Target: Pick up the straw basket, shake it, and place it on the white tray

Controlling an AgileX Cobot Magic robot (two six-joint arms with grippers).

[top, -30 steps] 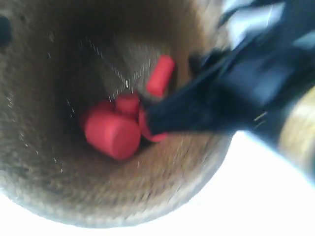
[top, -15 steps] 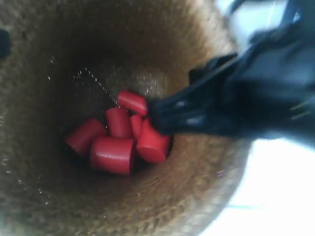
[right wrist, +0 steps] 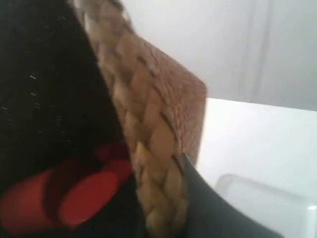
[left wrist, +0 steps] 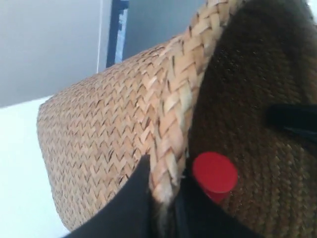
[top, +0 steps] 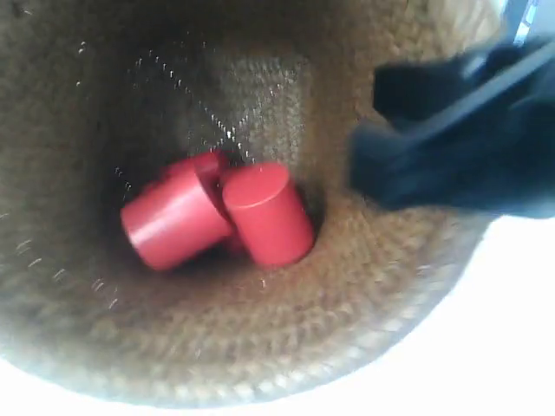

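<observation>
Left wrist view shows the left gripper (left wrist: 162, 184) pinching the braided rim of the straw basket (left wrist: 99, 148), one black finger outside and one inside. The right gripper (right wrist: 159, 191) clamps another part of the rim. Red cylinders (top: 217, 217) lie in the basket's bottom. The white tray (right wrist: 262, 203) rests on the white table (right wrist: 257, 139), apart from the basket, before a pale grey wall (left wrist: 49, 44).
</observation>
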